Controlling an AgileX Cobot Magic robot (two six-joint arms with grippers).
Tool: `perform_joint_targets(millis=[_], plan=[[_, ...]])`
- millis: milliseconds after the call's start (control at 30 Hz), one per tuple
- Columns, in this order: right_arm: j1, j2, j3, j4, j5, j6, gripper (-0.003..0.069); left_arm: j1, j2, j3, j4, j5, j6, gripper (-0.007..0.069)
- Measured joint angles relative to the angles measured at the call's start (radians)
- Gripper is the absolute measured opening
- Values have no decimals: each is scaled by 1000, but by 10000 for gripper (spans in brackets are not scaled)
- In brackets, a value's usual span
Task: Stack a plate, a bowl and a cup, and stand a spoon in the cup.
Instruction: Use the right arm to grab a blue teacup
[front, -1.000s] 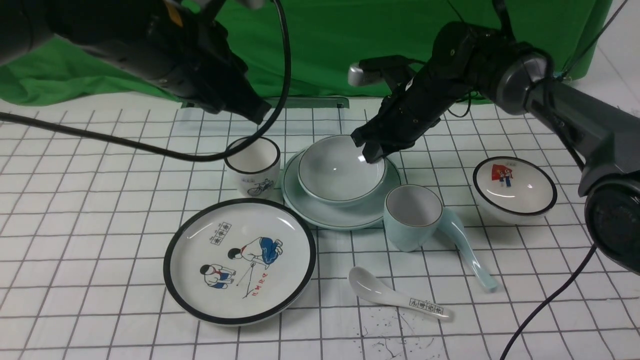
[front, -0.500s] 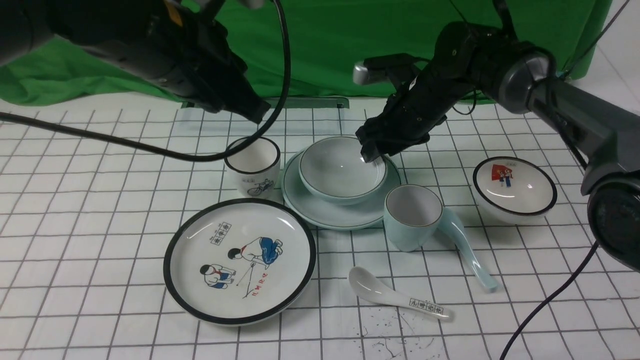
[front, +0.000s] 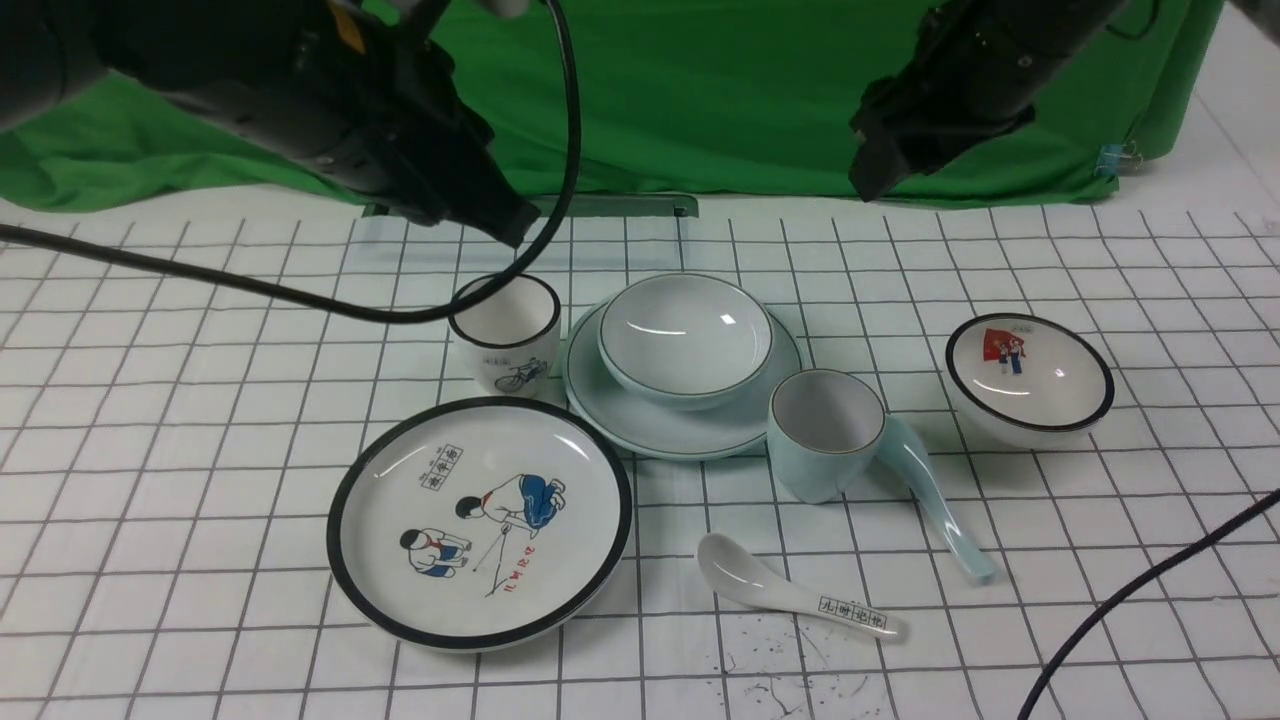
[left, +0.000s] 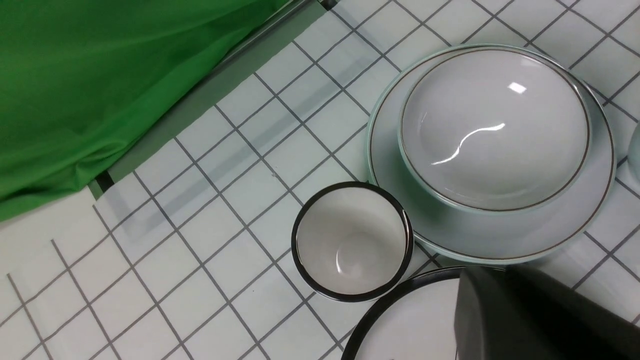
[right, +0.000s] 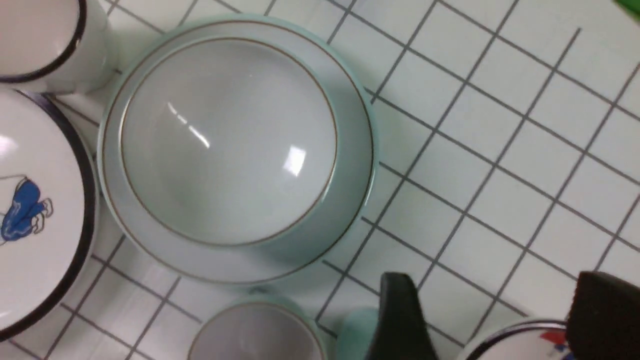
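Stack: bowl (front: 686, 338) seated on plate (front: 640, 425); cup (front: 825, 432) on bench (front: 200, 450) just beside plate; spoon (front: 935, 500) touching cup
Step, judged: cup to be gripped at rim, clear of spoon; lifted straight; lowered centred into bowl
Right end effector (front: 870, 170): jaws wide; nothing held; well above bench
Left end effector (front: 505, 222): looks closed; nothing held

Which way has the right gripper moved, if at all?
Yes: the right gripper rose from the bowl, up and rightward, now against the green cloth.
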Motion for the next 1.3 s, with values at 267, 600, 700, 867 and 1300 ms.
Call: perform_joint_targets(millis=[267, 600, 700, 867, 1300], plan=[[4, -96, 318, -3, -25, -10, 466, 0, 0, 0, -5, 28, 0, -9], [94, -86, 525, -43, -319, -7, 466, 0, 0, 0, -22, 28, 0, -9], [99, -70, 526, -53, -344, -4, 468, 0, 0, 0, -22, 29, 0, -9], [99, -25, 527, -62, -346, -2, 434, 0, 0, 0, -22, 29, 0, -9], [107, -44, 514, -75, -277, -28, 97, 0, 0, 0, -22, 29, 7, -9]])
